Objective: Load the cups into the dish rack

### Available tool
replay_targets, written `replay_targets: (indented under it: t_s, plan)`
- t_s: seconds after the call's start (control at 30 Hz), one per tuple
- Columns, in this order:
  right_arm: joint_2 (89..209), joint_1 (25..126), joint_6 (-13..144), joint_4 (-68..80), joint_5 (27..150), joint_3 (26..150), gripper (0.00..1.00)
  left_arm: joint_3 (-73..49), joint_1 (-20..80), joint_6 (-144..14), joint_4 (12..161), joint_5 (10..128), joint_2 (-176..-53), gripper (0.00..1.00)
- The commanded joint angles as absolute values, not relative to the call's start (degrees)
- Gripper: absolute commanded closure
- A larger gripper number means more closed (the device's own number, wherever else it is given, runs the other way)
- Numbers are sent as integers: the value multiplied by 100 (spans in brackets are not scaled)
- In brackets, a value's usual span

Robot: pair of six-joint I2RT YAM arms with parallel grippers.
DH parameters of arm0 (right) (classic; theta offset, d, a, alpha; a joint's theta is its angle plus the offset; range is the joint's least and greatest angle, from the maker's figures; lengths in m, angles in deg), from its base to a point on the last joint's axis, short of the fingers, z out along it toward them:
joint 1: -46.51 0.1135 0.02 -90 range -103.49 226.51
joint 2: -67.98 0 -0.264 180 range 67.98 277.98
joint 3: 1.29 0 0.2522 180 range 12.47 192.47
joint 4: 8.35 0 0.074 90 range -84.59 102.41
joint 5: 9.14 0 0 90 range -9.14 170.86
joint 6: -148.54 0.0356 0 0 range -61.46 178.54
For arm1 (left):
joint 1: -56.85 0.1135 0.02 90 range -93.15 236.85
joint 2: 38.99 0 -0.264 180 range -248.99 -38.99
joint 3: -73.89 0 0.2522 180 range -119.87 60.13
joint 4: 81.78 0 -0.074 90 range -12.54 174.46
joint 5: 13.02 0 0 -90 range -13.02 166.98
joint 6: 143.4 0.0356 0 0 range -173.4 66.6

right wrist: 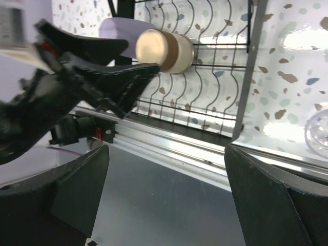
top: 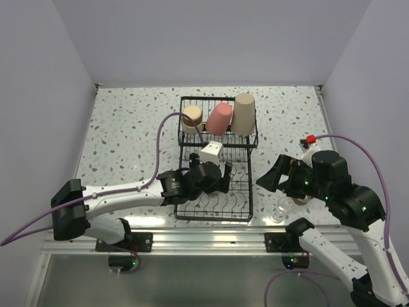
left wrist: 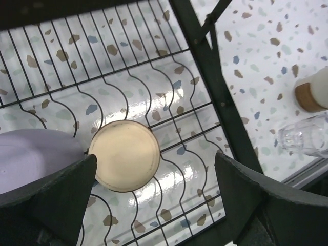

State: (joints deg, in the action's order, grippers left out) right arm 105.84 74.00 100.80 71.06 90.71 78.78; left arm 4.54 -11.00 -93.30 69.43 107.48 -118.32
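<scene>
Rack of black wire, the dish rack point(top: 211, 219), at the middle of a speckled bench point(top: 128, 128). In its raised back basket, side by side: short tan-brown cup point(top: 192, 116), pink cup point(top: 219, 118), tall beige cup point(top: 243, 114). Left claw point(left wrist: 156, 156) above the lower tines, spread wide, holding nothing. Directly beneath it, a second tan-brown cup point(left wrist: 123, 155), pale base toward the wrist camera, on the curved wires just beside a lavender cup point(left wrist: 31, 159). Right claw point(right wrist: 166, 154) near the rack's right edge, likewise wide and empty. Not yet loaded, on the bench just outside that edge: a third tan-brown cup point(left wrist: 311, 92) and the tiny clear glass point(left wrist: 305, 137), close together under the right arm. Likely risks from here: tipping the glass while reaching for its neighbour, with so little room between them; pinching slick, clear glass off-centre and dropping it; clipping the rack's frame or the left arm on the way in, with two arms crowded over one corner.
</scene>
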Motion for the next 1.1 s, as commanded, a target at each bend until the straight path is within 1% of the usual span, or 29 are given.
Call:
replay_targets:
  t_s: [0.0,0.13,0.2,0.3,0.47,0.5,0.57,0.6,0.63,0.67,0.77,0.9,1.07]
  plan:
    - [10717,7402,9671,7396,8684,8164,2,-15,-1293,-9515,6662,11213,-11484,0]
    - [11208,7411,9265,7571,8737,7945,3,-262,-1477,-9656,6249,11494,-11151,0]
    - [11481,7411,9133,7616,8457,7901,5,-385,-1557,-9726,6126,11635,-11027,0]
    - [11675,7411,9054,7555,8096,7918,5,-482,-1671,-9823,5915,11758,-10755,0]
    - [12474,7341,8887,7432,7261,7787,4,-447,-1785,-9928,5748,11794,-10289,0]
    - [12580,7271,8834,7397,7199,7717,4,-412,-1794,-9937,5687,11820,-10245,0]
    - [12835,6754,8555,7256,7286,7655,4,-377,-1812,-9972,5590,11820,-10113,0]
    - [12888,6465,8422,7160,7399,7602,4,-368,-1812,-9998,5450,11829,-10069,0]
    - [12975,5940,8290,7098,7505,7593,4,-368,-1829,-10077,5379,11838,-9982,0]
    - [13055,5917,8246,7106,7167,7610,4,-333,-1856,-10130,5309,11864,-9937,0]
    - [13353,5768,8254,7080,6865,7812,7,-175,-1900,-10315,5141,11891,-9674,1]
    - [13696,5505,8359,7124,6321,8050,7,-95,-1900,-10438,4957,11882,-9375,1]
    - [13995,5179,8622,6914,6302,7787,8,-78,-1900,-10412,4834,11934,-9287,1]
